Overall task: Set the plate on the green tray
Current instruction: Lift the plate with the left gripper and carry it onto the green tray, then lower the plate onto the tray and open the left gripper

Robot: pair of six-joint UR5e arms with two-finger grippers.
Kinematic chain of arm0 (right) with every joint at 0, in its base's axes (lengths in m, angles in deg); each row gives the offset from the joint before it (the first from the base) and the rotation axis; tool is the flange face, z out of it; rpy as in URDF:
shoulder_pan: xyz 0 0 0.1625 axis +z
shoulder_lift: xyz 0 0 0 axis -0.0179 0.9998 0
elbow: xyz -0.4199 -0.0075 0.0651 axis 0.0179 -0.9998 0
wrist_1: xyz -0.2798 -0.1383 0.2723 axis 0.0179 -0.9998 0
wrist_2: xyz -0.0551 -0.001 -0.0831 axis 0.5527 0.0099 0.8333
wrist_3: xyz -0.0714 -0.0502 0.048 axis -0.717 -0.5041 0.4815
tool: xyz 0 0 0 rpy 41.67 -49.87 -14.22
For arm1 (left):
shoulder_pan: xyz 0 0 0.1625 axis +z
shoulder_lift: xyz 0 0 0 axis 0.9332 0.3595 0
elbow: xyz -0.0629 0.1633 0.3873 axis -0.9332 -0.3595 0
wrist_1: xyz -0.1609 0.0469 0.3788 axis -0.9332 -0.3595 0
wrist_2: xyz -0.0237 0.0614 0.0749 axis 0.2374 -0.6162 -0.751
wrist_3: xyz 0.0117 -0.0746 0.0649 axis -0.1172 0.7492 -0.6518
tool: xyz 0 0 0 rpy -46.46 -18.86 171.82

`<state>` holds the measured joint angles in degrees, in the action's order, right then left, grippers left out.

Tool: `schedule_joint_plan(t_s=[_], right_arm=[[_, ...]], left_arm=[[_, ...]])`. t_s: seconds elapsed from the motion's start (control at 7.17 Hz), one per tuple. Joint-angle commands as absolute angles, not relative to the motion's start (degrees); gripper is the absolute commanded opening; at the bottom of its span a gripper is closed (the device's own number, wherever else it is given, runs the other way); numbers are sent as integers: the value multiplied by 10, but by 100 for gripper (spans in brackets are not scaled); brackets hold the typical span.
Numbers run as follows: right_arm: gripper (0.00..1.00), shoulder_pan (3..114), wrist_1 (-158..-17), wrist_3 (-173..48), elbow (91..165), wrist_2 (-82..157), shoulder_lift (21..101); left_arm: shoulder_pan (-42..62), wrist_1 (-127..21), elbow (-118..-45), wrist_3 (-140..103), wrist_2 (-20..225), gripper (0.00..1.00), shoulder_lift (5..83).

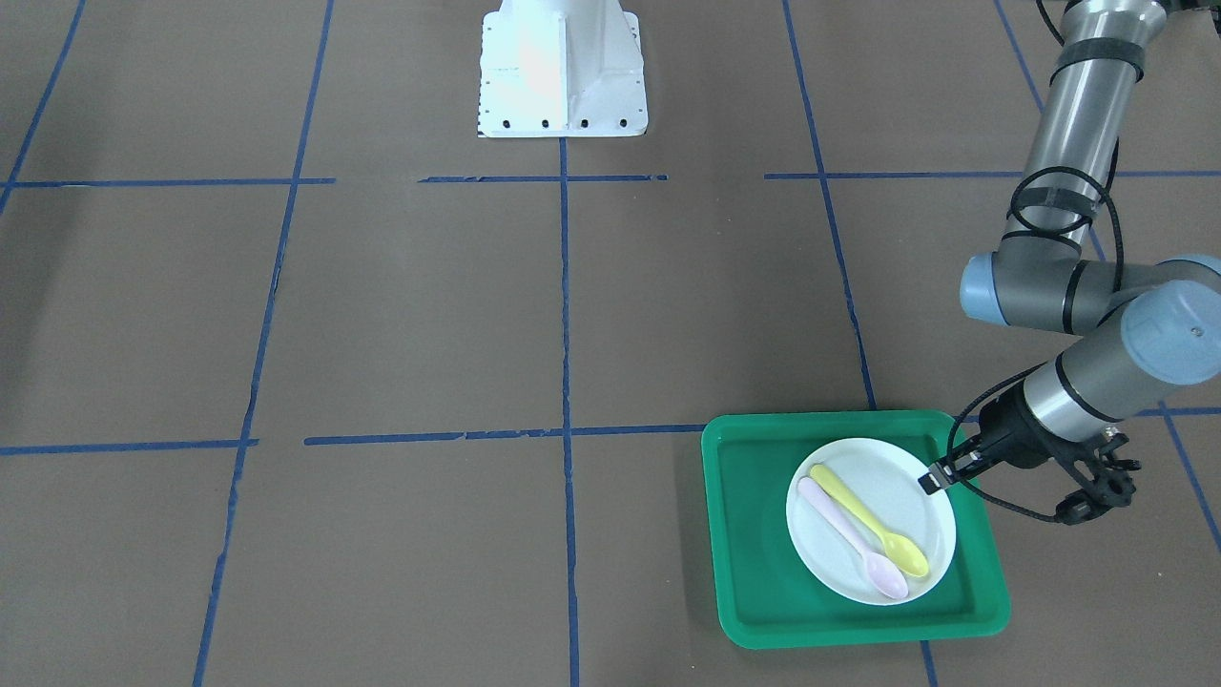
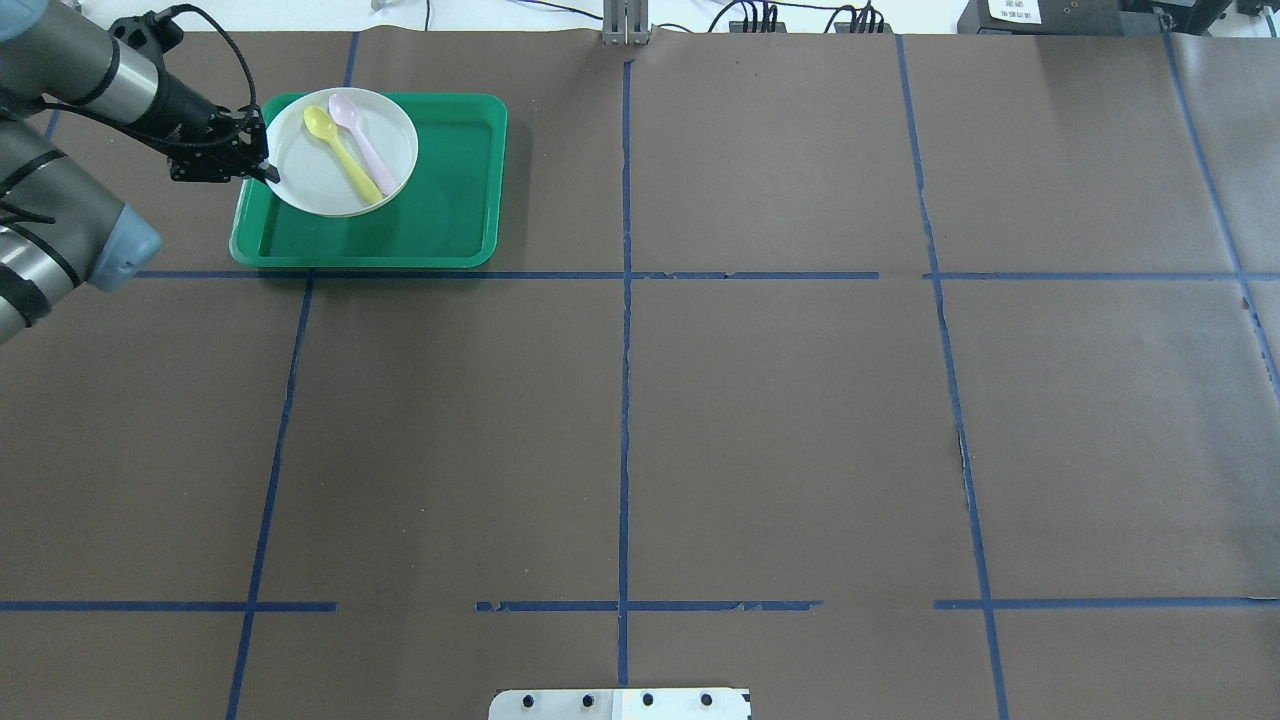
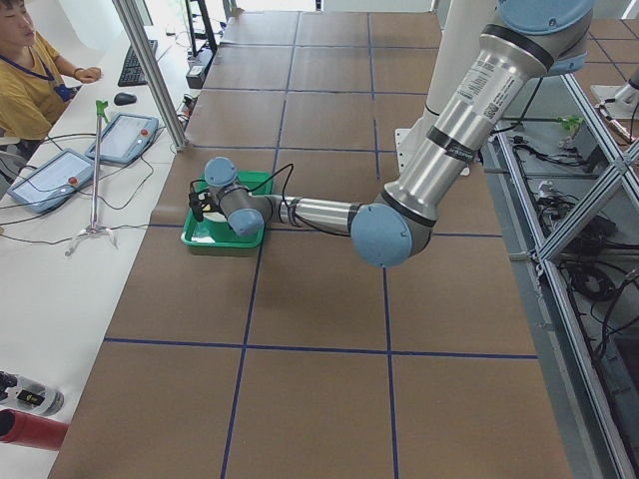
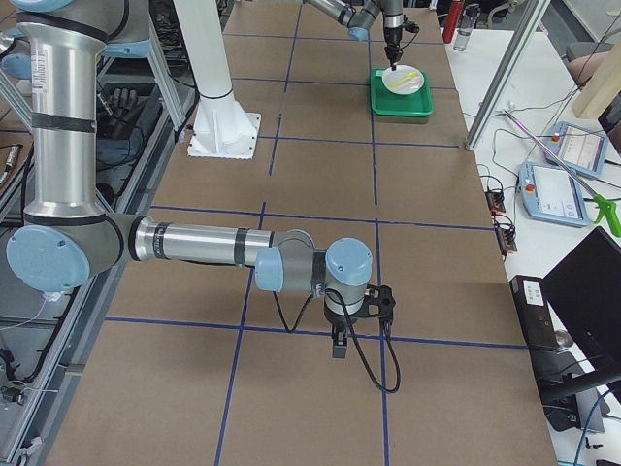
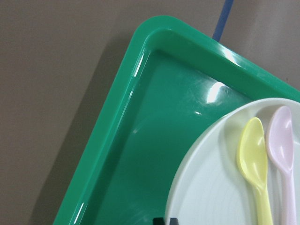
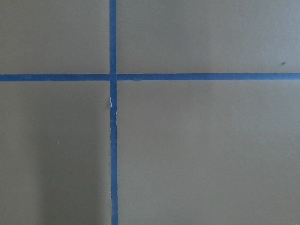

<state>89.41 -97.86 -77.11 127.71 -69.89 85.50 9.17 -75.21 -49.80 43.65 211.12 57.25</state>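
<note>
The white plate is held just above the green tray, toward the tray's side nearest the left arm. It carries a yellow spoon and a pink spoon. My left gripper is shut on the plate's rim, as the overhead view also shows. In the left wrist view the plate sits over the tray floor. My right gripper hovers low over bare table far from the tray; I cannot tell whether it is open.
The brown table cover has blue tape lines. The robot's white base stands at the table's robot side. An operator sits beyond the far table edge, with tablets and cables nearby.
</note>
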Motion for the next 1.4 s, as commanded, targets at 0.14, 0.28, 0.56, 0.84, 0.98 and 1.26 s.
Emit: schedule_joint_plan(t_s=[0.14, 0.28, 0.56, 0.84, 0.98, 1.26], right_arm=[[100, 894, -979, -771, 1277, -699, 855], [100, 894, -979, -771, 1277, -699, 855], [100, 894, -979, -771, 1277, -698, 855], [100, 894, -979, -771, 1277, -699, 855], [100, 894, -979, -771, 1277, -698, 855], [100, 894, -979, -771, 1277, -698, 855]], left_arm=[[108, -799, -465, 439, 2088, 2, 580], [108, -805, -467, 438, 2087, 79, 579], [104, -818, -483, 439, 2088, 90, 575], [78, -793, -590, 431, 2119, 90, 503], [44, -758, -616, 397, 2178, 90, 485], [-6, -719, -685, 188, 2198, 90, 389]])
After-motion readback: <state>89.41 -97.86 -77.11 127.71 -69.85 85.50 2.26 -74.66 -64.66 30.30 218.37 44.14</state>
